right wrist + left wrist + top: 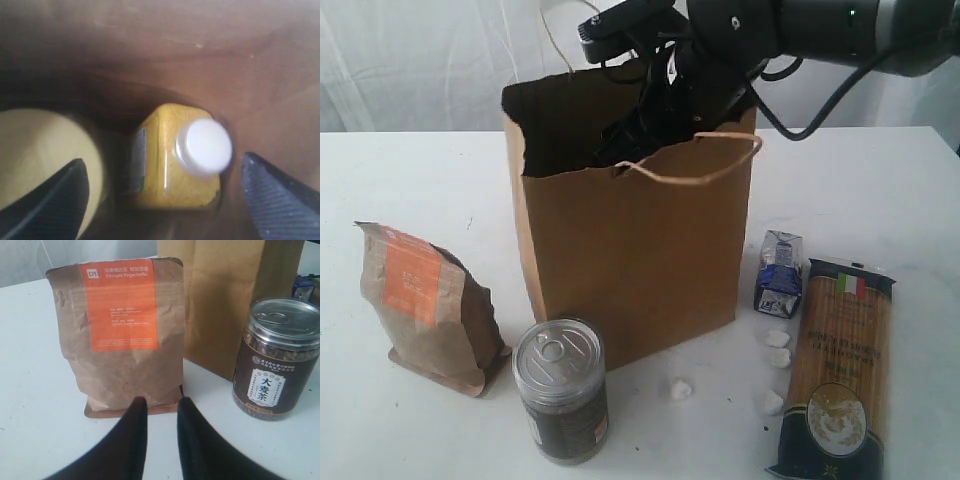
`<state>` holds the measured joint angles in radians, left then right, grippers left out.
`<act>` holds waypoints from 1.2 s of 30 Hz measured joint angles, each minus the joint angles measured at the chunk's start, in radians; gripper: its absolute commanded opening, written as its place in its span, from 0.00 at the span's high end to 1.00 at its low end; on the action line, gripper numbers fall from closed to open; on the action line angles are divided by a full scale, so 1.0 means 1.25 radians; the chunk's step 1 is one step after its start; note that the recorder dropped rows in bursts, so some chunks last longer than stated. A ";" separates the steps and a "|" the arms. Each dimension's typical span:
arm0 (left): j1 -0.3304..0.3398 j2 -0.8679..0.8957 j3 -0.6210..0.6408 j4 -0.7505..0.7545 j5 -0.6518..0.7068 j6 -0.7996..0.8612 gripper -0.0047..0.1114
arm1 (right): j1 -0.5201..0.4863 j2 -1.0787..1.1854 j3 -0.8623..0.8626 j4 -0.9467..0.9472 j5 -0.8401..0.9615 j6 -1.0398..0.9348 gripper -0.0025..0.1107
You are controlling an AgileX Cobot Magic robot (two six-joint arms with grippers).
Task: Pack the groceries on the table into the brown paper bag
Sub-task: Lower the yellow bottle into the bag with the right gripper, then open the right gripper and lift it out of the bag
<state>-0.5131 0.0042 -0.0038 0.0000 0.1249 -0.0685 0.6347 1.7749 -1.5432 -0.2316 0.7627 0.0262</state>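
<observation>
Kraft-brown paper bag (630, 250) stands upright mid-table (420, 180), top edge ragged. Right gripper (650, 125) is down in its mouth. Inside, the white-capped yellow-grain jar (165, 165) sits at the bottom beside a pale round lid (45, 145), probably the gold-lidded jar. Right gripper (165, 195) has its jaws wide apart, one each side of the yellow jar, touching neither side, nothing held.

Four groceries are outside the bag:
- brown pouch (425, 305), upright, left of the bag
- pull-tab can (560, 390), in front of the bag
- blue-white carton (779, 272), right of the bag
- spaghetti pack (835, 370), lying flat beside the carton

Small white lumps (777, 345) lie between the bag and the pack; what they are is unclear.

Left gripper (161, 402) is raised, just before the pouch (120, 330). Its jaws are a narrow gap apart and empty.

Risks, as judged:
- Pulling the arm out could snag the cord handle (695, 165) or the bag wall and tip the bag.
- Left jaws look too narrow for the pouch, so moving forward would push it over.
- The can (280, 360) is near enough to get knocked.

Text: the pouch's orange label reads "D1" and "Ethiopia Yirgacheffe". The can reads "大麦茶". The spaghetti pack shows an Italian flag; its print is too small to read.
</observation>
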 measured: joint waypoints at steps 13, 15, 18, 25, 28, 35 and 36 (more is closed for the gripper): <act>0.000 0.000 0.000 0.000 0.000 0.000 0.72 | -0.001 -0.147 0.000 0.005 0.009 0.000 0.32; 0.000 0.000 0.000 0.000 0.000 0.000 0.72 | -0.001 -0.183 0.000 0.005 0.009 0.000 0.32; 0.000 0.000 0.000 0.000 0.000 0.000 0.72 | -0.001 -0.239 0.000 0.005 0.009 0.000 0.32; 0.000 0.000 0.000 0.000 0.000 0.000 0.72 | -0.001 -0.392 0.000 0.005 0.056 -0.004 0.32; 0.000 0.000 0.000 0.000 0.000 0.000 0.72 | 0.000 -0.459 0.000 0.005 0.109 -0.015 0.32; 0.000 0.000 0.000 0.000 0.000 0.000 0.72 | 0.058 -0.574 0.000 0.007 0.334 -0.031 0.32; 0.000 0.000 0.000 0.000 0.000 0.000 0.72 | 0.067 -0.587 0.003 0.012 0.346 -0.028 0.32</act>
<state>-0.5131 0.0042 -0.0038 0.0000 0.1249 -0.0685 0.7180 1.0415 -1.5397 -0.2170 1.1946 -0.0091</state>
